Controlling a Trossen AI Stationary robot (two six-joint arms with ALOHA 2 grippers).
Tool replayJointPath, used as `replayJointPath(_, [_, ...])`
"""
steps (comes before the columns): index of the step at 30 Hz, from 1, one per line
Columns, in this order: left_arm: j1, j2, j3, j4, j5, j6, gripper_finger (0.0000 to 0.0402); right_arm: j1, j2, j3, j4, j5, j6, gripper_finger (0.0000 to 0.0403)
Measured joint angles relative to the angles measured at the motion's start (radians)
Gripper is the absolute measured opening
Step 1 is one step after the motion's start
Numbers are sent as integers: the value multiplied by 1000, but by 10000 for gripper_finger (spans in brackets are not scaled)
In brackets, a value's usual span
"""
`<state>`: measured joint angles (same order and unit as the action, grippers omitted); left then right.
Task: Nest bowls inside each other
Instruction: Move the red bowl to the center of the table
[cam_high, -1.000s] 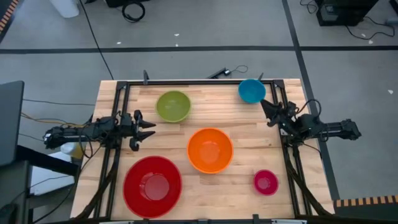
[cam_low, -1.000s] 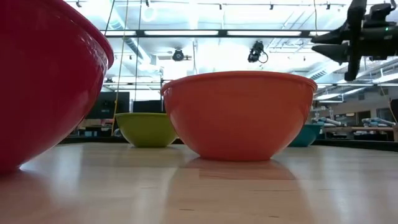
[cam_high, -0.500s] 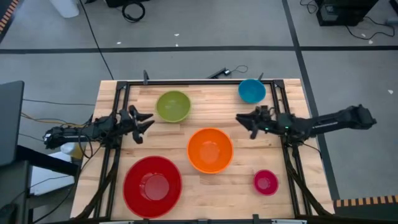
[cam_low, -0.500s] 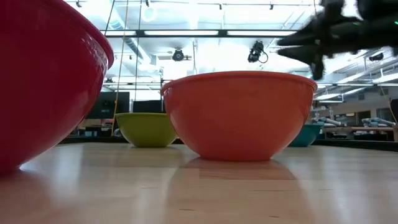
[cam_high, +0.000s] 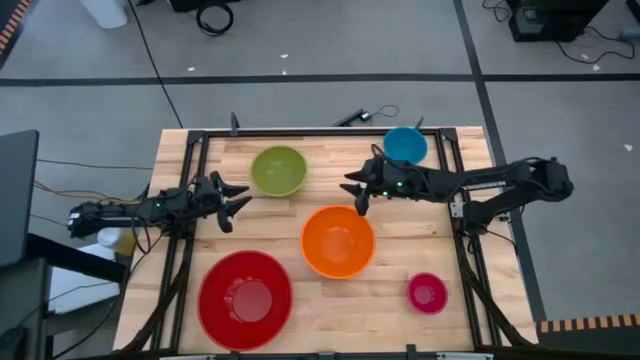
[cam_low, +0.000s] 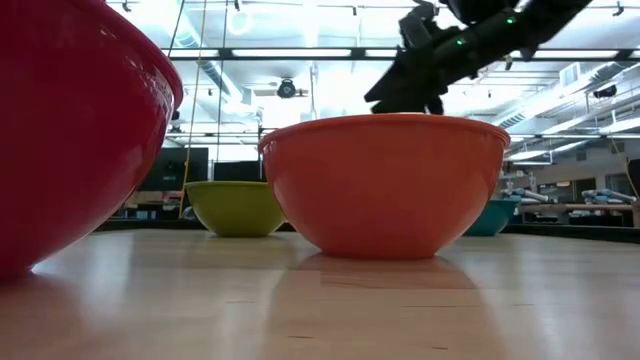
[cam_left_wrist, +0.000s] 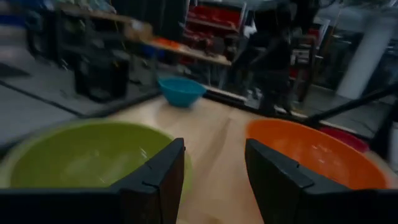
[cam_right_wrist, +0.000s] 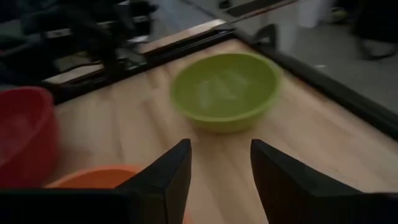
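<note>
Right gripper open above orange bowl

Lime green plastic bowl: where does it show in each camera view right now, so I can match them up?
High view: the lime green round plastic bowl sits at the table's far side, left of centre.
Low view: far back, left of the orange bowl, at.
Left wrist view: close up, beside the left gripper, at.
Right wrist view: ahead of the right gripper, at.
Shared landmark: the orange bowl, in all four views.
</note>
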<state>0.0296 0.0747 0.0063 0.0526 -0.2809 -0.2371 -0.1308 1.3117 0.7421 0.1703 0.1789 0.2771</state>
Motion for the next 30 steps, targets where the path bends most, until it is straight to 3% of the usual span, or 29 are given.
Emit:
replayJointPath(5, [-2,99,37,-93,181,-41,172,18,50,31,2,-27,-31,173])
replayJointPath(11, [-73,271,282,-358,305,-117,172,31,56,31,14,-28,-45,173])
replayJointPath(17, [-192,463,538,-601,276,-88,172,32,47,31,3,-48,-52,173])
replayJointPath(26, [-290,718,559,-602,276,-197,182,32,92,31,47,-52,-72,172])
replayJointPath(30, [-285,777,559,-596,266,-189,193,33,192,38,247,-191,-40,172])
